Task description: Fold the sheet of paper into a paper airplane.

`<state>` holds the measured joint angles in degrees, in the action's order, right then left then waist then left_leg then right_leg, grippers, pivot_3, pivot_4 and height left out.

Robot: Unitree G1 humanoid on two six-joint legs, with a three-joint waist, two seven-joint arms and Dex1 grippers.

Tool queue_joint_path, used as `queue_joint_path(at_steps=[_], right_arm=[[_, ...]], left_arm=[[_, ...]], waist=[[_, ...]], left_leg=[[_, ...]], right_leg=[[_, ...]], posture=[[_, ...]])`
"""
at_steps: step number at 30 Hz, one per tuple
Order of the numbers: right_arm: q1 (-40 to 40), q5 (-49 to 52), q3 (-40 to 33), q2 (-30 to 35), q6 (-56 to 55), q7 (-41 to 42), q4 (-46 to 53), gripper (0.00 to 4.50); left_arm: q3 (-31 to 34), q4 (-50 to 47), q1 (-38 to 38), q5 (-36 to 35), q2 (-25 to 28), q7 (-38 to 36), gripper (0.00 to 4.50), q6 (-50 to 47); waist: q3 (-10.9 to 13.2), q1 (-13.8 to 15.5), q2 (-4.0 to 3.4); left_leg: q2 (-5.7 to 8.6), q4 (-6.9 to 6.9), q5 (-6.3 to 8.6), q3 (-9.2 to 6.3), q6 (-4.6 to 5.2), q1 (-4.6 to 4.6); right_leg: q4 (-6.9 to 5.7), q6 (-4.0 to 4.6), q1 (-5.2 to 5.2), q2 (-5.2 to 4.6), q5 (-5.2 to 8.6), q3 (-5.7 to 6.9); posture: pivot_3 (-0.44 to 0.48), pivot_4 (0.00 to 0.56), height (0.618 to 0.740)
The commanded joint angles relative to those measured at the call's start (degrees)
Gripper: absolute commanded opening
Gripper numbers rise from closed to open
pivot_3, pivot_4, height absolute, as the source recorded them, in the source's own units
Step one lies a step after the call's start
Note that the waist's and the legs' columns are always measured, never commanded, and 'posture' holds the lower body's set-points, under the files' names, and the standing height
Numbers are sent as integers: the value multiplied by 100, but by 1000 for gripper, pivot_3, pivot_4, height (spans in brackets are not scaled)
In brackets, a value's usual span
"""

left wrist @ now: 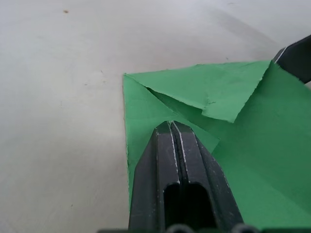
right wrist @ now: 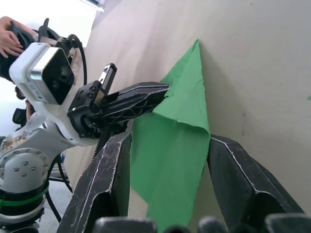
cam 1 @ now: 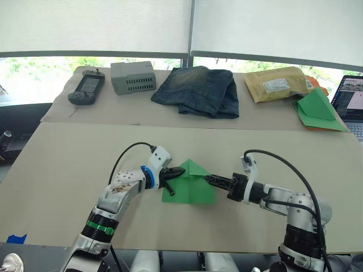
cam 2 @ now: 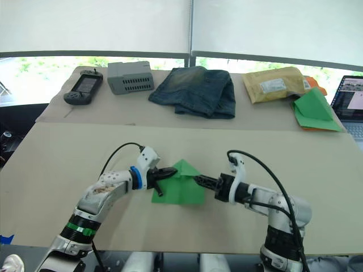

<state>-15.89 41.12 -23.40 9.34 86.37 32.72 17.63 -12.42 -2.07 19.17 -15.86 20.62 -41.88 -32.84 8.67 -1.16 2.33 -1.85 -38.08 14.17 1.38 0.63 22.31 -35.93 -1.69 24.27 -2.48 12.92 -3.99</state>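
Observation:
The sheet of paper [cam 1: 195, 190] lies on the tan table [cam 1: 68, 170] at the middle front, bright green, its two far corners folded in to a point. My left gripper [cam 1: 180, 171] is shut, and its fingertips [left wrist: 171, 125] rest on the sheet's left folded flap. Coming from the right, my right gripper [cam 1: 206, 178] is open. Its two fingers [right wrist: 114, 165] stand wide apart on either side of the sheet's [right wrist: 170, 145] right part, which rises between them. The left gripper [right wrist: 163, 90] shows beyond at the flap's edge.
Along the far table lie a handheld game console [cam 1: 86, 88], a grey box [cam 1: 132, 76], folded jeans [cam 1: 199, 90], a padded envelope [cam 1: 276, 84] and a bigger green triangular paper with orange edge [cam 1: 317, 110]. A laptop [cam 1: 350, 99] stands at the far right.

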Motion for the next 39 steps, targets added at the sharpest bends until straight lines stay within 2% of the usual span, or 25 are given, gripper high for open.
queue_joint_path(at_steps=[1, 6, 7, 27, 39], right_arm=[[-62, 383, -80, -25, 82, -4, 146, 1788], [-37, 529, 15, -44, 11, -142, 138, 100], [-48, 572, 7, -63, 19, -165, 145, 23], [-223, 970, 195, -49, -90, -433, 54, 23], [-395, 759, 689, 168, -465, -499, -437, 23]], left_arm=[[-66, -36, -95, 50, -15, 36, 0, -81], [-67, -18, -91, 63, -13, 57, 0, -69], [-70, -20, -92, 64, -9, 56, 0, -66], [-141, 24, -78, 115, -49, 82, 0, -26], [-135, 44, -35, 140, -130, 136, 0, -42]], waist=[[0, 1, 0], [0, -6, 0], [0, -5, 0], [0, -6, 0], [0, -1, 0]], left_leg=[[0, 0, 0, 0, 0, 0], [0, 0, 0, 0, 0, 0], [0, 0, 0, 0, 0, -1], [0, 0, 0, 0, 0, 0], [1, 0, 0, 0, 0, 0]], right_leg=[[0, 0, 0, 0, 0, 0], [0, -1, -1, 0, 0, 0], [0, -1, -1, 0, 0, 0], [0, -1, 0, 0, 0, -1], [1, -1, -1, -1, 0, 0]], posture=[[0, 150, 740], [0, 150, 740], [0, 150, 740], [0, 150, 740], [0, 150, 740]])
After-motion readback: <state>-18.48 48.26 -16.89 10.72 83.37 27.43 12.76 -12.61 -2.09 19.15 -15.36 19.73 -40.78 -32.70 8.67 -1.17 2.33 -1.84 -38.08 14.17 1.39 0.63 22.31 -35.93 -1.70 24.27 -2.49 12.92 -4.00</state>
